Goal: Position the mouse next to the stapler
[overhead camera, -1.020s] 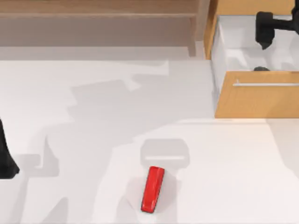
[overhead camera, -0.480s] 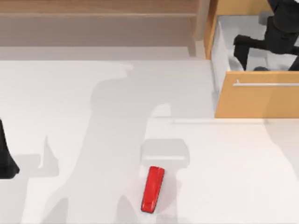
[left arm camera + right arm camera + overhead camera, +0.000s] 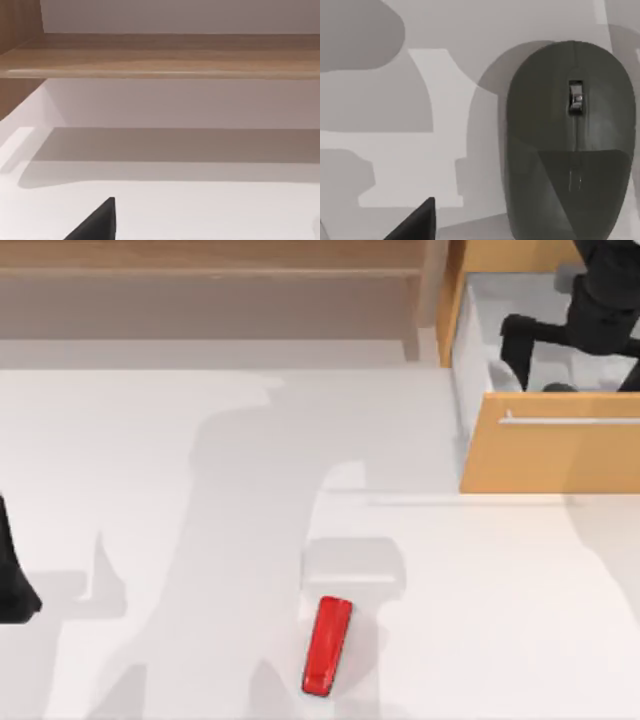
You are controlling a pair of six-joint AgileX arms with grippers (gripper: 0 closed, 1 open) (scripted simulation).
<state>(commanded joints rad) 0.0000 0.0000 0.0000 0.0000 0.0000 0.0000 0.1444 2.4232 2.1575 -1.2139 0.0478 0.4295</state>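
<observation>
The mouse, dark grey and rounded with a small scroll wheel, lies on the pale floor of the open drawer. From above only a dark sliver of the mouse shows behind the drawer front. My right gripper hangs open over the drawer, just above the mouse, holding nothing. One of its fingertips shows off to the mouse's side. The red stapler lies on the white table near the front edge, left of the drawer. My left gripper is parked at the table's left edge.
The wooden drawer juts out from a cabinet at the back right, with a metal handle on its front. A wooden shelf runs along the back. A pale grey flat patch lies just behind the stapler.
My right arm has swung left and lower into the drawer since a second ago, and its shadow has spread across the table. It has barely moved in the last half second.
</observation>
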